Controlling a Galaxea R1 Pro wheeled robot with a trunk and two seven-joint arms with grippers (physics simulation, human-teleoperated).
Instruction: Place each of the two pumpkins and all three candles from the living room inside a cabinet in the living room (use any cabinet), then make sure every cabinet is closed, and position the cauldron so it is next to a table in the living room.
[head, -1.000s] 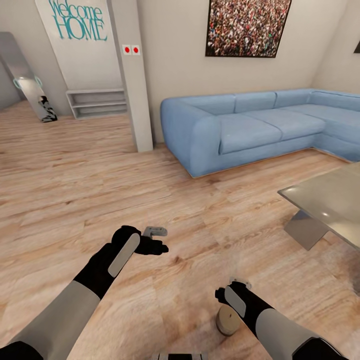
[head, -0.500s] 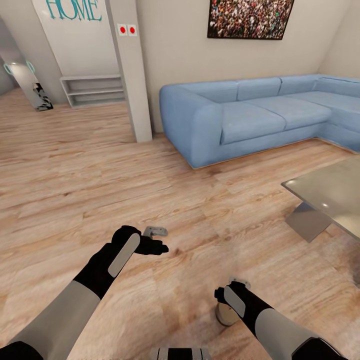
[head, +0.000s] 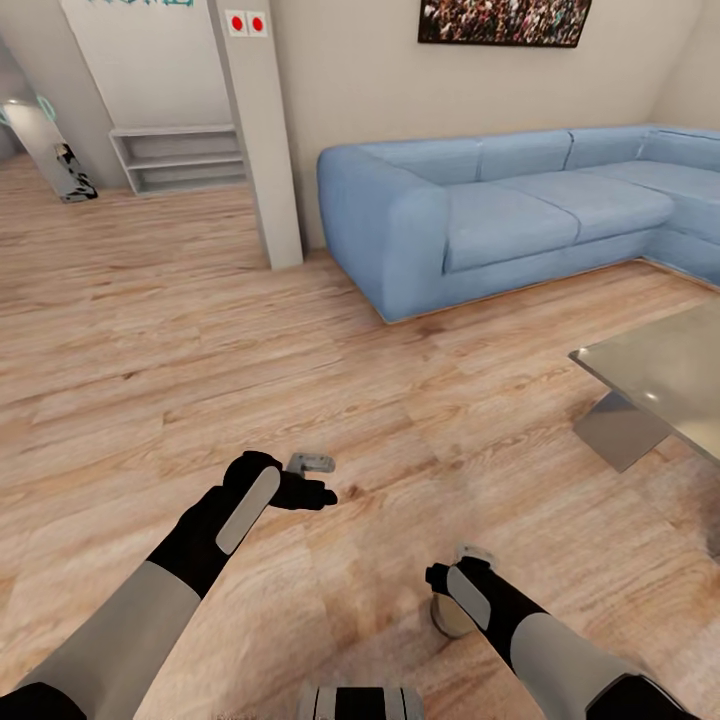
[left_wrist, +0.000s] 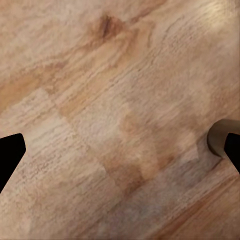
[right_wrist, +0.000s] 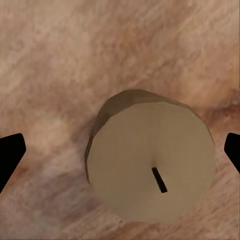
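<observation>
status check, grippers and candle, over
Left gripper open, empty over floor. Right gripper open above candle, candle upright on floor, not gripped. Table off right, nothing in the way.

Two arms with pale grey forearm shells, black wrist housings each bearing a light grey oblong panel, left gripper (head: 318, 480) black with a grey bracket beside the jaws, right gripper (head: 470, 556) grey-tipped, black fingertips (right_wrist: 10, 155)

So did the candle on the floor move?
No. The candle slid slightly toward the right gripper in the head view, but sofa and table shifted too, so the camera moved.
</observation>
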